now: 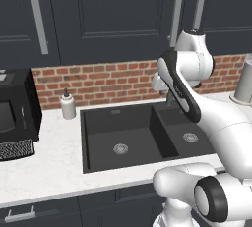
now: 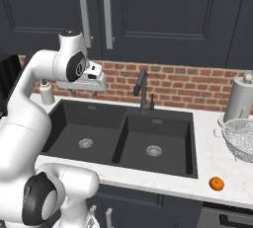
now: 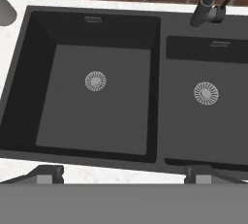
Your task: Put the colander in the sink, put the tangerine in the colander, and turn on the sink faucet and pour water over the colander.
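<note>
The claw (image 3: 123, 174), wide open and empty at the bottom of the hand view, hovers over the sink (image 3: 97, 131), so reaching the colander (image 2: 240, 138) at right risks knocking the faucet (image 2: 142, 91) or tangerine (image 2: 216, 183).

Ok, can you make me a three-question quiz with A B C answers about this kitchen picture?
1. Where is the tangerine?
A. in the sink
B. on the counter
C. in the colander

2. How many basins does the sink have?
A. one
B. two
C. three

3. What is in the gripper?
A. nothing, it is open
B. the tangerine
C. a bottle

Answers: 1 B, it lies on the white counter in front of the colander. 2 B, a wall splits it into two, each with a drain. 3 A, its fingertips stand wide apart above the sink.
</note>
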Controlling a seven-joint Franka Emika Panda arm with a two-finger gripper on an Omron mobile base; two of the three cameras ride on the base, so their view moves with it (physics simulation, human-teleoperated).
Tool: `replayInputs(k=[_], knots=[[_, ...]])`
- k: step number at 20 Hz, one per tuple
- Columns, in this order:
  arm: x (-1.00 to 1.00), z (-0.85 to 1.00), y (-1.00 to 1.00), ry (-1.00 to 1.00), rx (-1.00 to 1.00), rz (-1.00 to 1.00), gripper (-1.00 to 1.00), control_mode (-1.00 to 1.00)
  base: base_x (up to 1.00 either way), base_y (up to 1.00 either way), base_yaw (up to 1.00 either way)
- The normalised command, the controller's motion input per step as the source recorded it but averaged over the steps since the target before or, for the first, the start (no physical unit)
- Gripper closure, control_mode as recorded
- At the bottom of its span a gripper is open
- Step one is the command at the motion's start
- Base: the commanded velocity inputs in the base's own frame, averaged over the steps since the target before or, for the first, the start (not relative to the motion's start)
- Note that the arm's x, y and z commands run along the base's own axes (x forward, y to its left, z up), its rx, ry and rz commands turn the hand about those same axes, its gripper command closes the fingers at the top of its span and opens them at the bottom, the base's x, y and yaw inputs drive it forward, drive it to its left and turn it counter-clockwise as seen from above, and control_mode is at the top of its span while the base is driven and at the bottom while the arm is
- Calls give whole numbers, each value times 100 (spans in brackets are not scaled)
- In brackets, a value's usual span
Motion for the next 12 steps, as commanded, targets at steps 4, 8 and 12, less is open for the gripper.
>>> replayInputs(k=[4,8,12], knots=[[-15,0,0,0,0,0,-100,-100,0,0,0],[-19,0,0,0,0,0,-100,-100,0,0,0],[-18,0,0,0,0,0,-100,-100,0,0,0]])
